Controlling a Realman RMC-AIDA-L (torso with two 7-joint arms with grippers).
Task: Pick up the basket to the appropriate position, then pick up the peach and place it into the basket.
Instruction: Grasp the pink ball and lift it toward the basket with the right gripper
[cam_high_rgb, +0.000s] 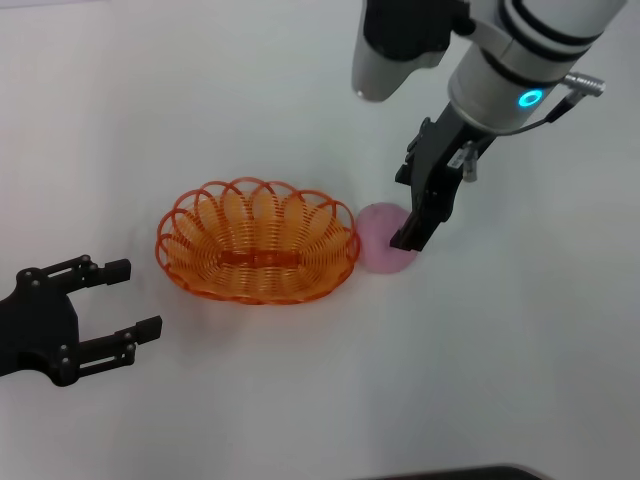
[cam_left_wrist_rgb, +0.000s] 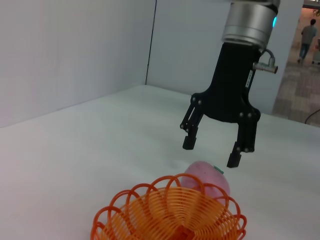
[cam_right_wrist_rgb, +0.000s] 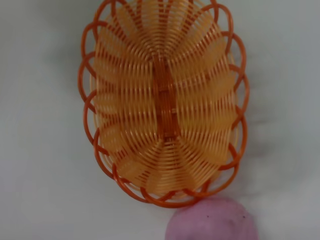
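Note:
The orange wire basket (cam_high_rgb: 256, 243) stands on the white table, empty. The pink peach (cam_high_rgb: 380, 240) sits on the table just to the right of the basket, touching or nearly touching its rim. My right gripper (cam_high_rgb: 418, 222) hangs open right above the peach, fingers spread and holding nothing; the left wrist view shows it (cam_left_wrist_rgb: 212, 151) a little above the peach (cam_left_wrist_rgb: 206, 178), behind the basket (cam_left_wrist_rgb: 170, 215). The right wrist view looks down on the basket (cam_right_wrist_rgb: 162, 100) and the peach (cam_right_wrist_rgb: 212, 220). My left gripper (cam_high_rgb: 125, 298) is open and empty, left of the basket.
The white table (cam_high_rgb: 520, 360) spreads around the basket. White walls stand behind it in the left wrist view (cam_left_wrist_rgb: 75, 45).

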